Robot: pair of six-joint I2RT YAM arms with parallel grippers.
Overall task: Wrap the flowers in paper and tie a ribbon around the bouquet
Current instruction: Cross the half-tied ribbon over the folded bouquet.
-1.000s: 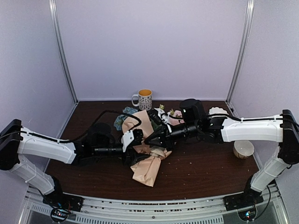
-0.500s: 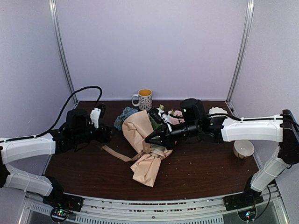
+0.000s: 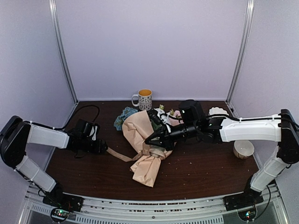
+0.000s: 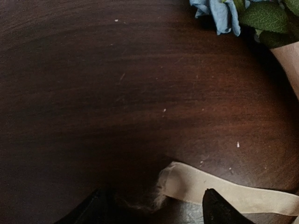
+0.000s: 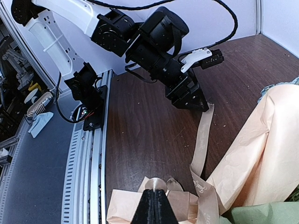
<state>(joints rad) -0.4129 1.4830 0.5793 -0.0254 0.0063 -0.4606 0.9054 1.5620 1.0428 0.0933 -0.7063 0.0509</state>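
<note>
The bouquet (image 3: 140,133) lies mid-table in peach-tan paper (image 5: 266,140), with a green sheet (image 5: 261,212) showing at its waist. Blue flowers (image 3: 124,114) and green leaves (image 4: 268,16) stick out at the far end. A tan ribbon (image 3: 119,156) runs left from the waist, and its frayed free end (image 4: 187,182) rests on the wood. My left gripper (image 4: 156,210) is open and low over that end, one finger on each side, not touching it. My right gripper (image 5: 154,196) is shut on a ribbon loop at the bouquet's waist.
A patterned mug (image 3: 144,99) stands at the back centre. A cream bowl (image 3: 244,149) sits at the right, near a white object (image 3: 217,111). A metal rail (image 3: 149,207) runs along the near edge. Small crumbs dot the dark wooden table (image 3: 201,172).
My left arm let go at the bouquet, swung out to the left with its jaws opening, then came down at the ribbon's free end. The right gripper and the bouquet stayed put.
</note>
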